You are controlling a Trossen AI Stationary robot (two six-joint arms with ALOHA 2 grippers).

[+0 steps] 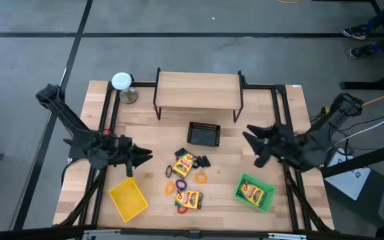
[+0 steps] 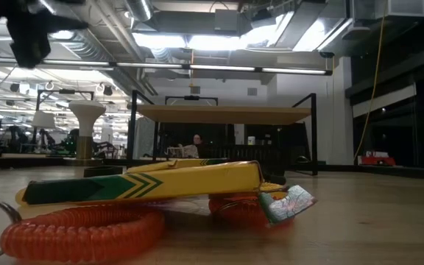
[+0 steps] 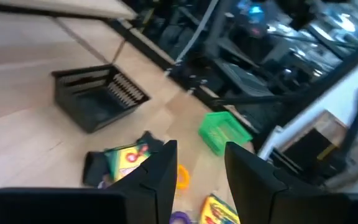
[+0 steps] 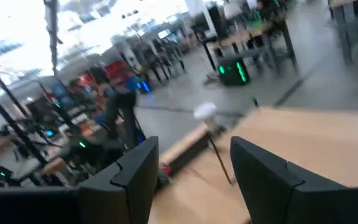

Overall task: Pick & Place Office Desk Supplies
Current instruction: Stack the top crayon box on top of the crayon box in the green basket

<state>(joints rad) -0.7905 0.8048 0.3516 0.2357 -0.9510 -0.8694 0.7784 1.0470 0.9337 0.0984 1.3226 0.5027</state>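
Two flat yellow packs lie on the table's middle, with small black clips and thin rings beside them: orange, yellow, purple and red. In the low view one pack rests on a red-orange ring. A third pack lies in the green tray. My left gripper hovers open left of the pile, fingers pointing toward it. My right gripper hangs open, raised, right of the basket.
A black mesh basket stands behind the pile, in front of a wooden shelf on black legs. A yellow tray sits at the near left. A white-topped round metal object stands at the far left. Black rails run along the table's sides.
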